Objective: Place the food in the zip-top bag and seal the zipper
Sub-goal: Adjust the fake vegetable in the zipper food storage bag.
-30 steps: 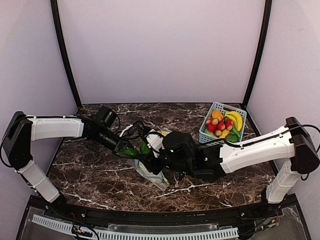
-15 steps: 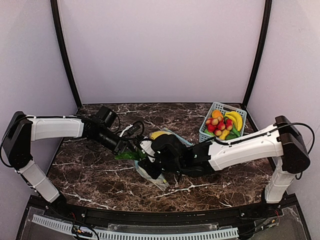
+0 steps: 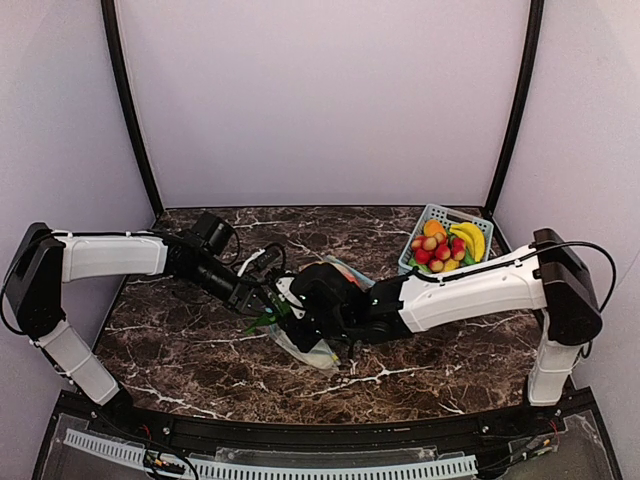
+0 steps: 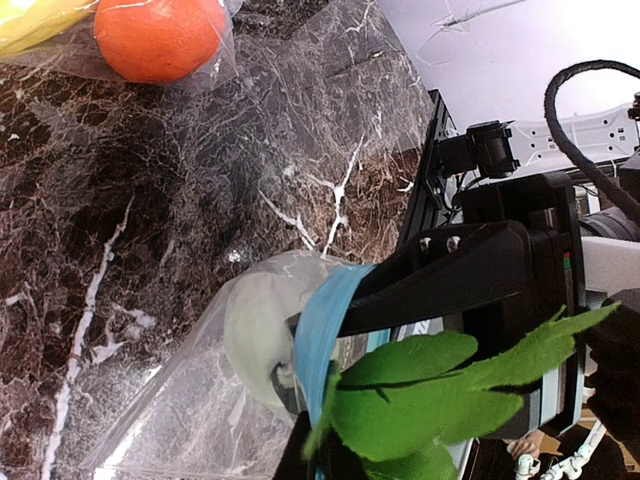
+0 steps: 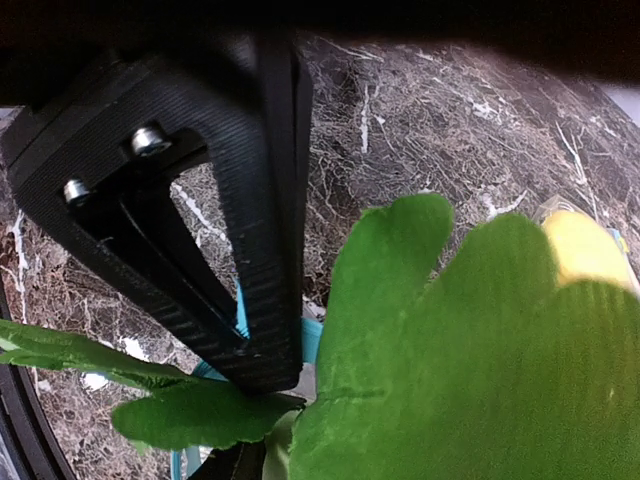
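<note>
With the bag's [image 4: 140,430] blue rim [image 4: 318,330] clamped in the left gripper [image 3: 262,299] and the white vegetable [image 4: 255,332] lodged just inside the mouth, its green leaves [image 4: 430,395] should be pushed in gently by the right gripper [image 3: 291,309], whose grip cannot be judged.

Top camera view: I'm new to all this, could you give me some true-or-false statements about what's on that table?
The light blue plastic basket is empty. False: it holds colourful plastic toy fruit.
The basket stands at the table's left rear. False: right rear.
The left arm and the right arm both reach to the clear plastic zip-top bag mid-table. True.
The table has a dark marbled top. True.
</note>
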